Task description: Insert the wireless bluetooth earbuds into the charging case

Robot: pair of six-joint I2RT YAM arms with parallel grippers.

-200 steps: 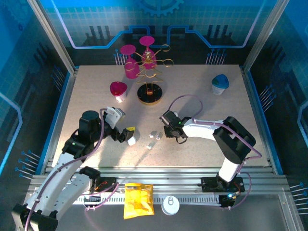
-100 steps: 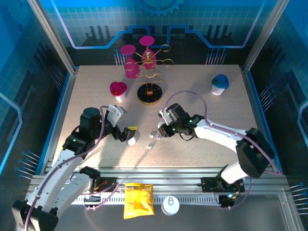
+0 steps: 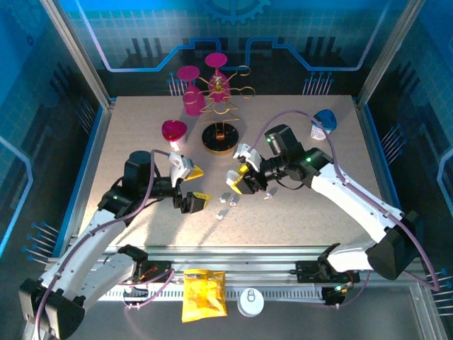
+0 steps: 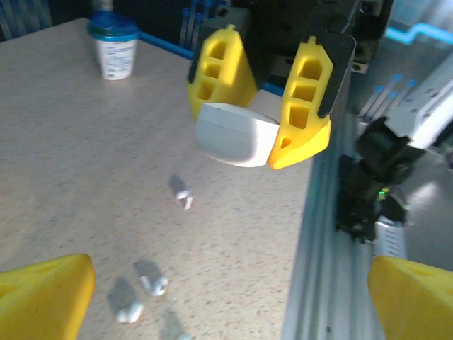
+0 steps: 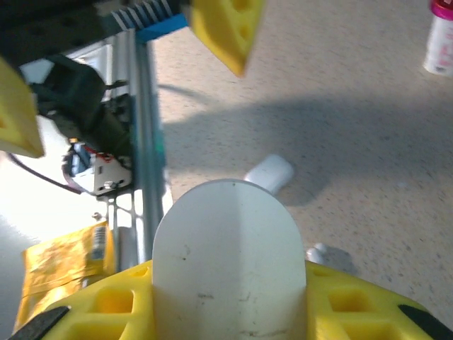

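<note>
The right gripper (image 3: 239, 180) has lifted off the bench (image 3: 297, 219) and swung toward the left arm, half-closed on the white charging case (image 4: 230, 134), which looks shut. The left gripper (image 3: 197, 186) faces it, wide open and empty. The earbuds (image 3: 225, 200) lie loose below, so none is inserted yet

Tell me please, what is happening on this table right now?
The right gripper holds the white charging case between its yellow fingers, above the table. The left gripper is wide open and empty, facing it. The small white earbuds lie loose on the table below, not yet picked up.
</note>
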